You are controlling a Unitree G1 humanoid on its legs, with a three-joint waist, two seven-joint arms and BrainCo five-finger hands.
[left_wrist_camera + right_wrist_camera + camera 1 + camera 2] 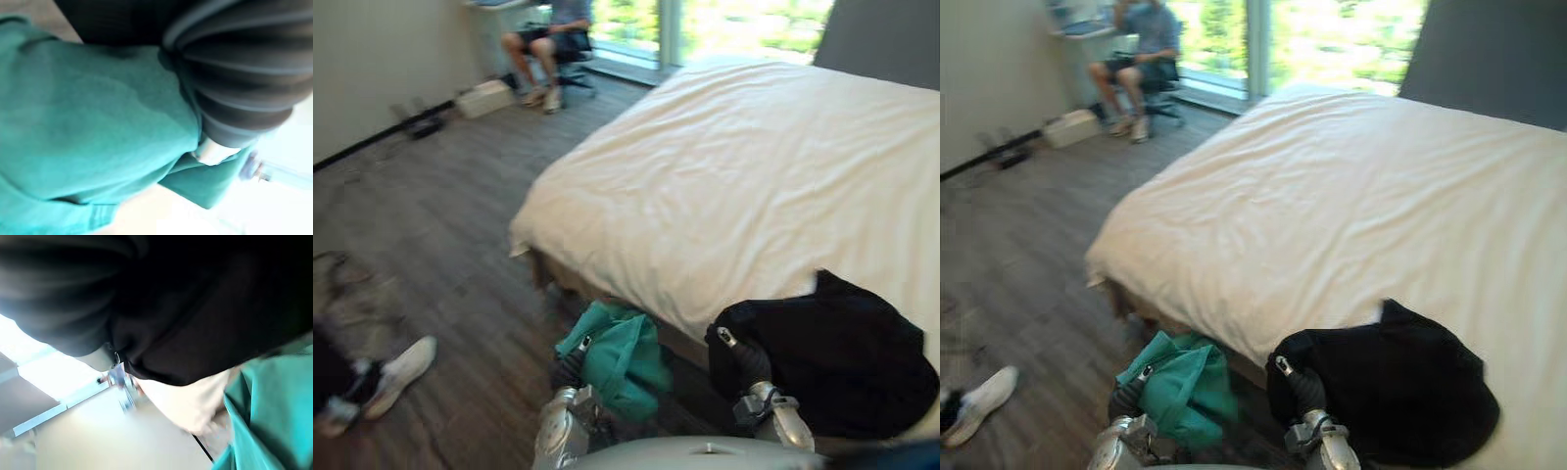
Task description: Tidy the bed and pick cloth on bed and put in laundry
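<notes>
1. The left hand (570, 367) is closed on one green cloth (625, 354), just beside the bed's near edge; it holds the cloth.
2. The right hand (748, 360) is closed on one black cloth (847, 357) on the bed (734, 176); it holds the cloth too.
3. One white shoe (403, 370) is on the floor.
4. One person (550, 31) sits far off.

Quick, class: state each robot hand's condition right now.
Left hand: closed, holding the green cloth.
Right hand: closed, holding the black cloth.
</notes>
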